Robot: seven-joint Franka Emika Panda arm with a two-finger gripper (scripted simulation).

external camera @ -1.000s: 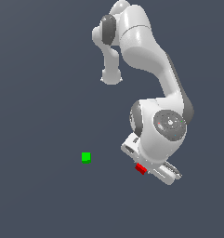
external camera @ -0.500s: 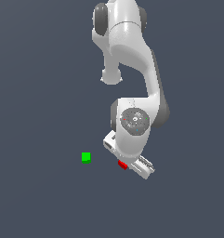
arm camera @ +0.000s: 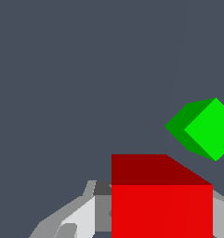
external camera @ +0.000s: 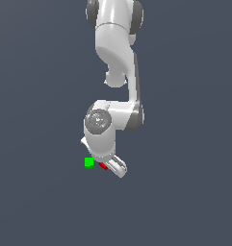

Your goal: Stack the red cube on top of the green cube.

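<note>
Since a moment ago, the red cube (external camera: 103, 166) has been carried toward the exterior view's left, and now it sits just beside the green cube (external camera: 89, 163). Before, the two were well apart. The green cube has not moved.

The red cube is held in the tool (external camera: 109, 166), squeezed between its two fingers (arm camera: 76, 218). From the exterior view only a small red bit peeks out under the white arm (external camera: 115, 72). In the wrist view the red cube (arm camera: 162, 204) looks big and close, and the green cube (arm camera: 201, 129) shows past it, turned so one corner points at us.

The green cube rests on the dark grey worktop (external camera: 40, 202), far from any edge. I cannot tell if the two cubes touch.
</note>
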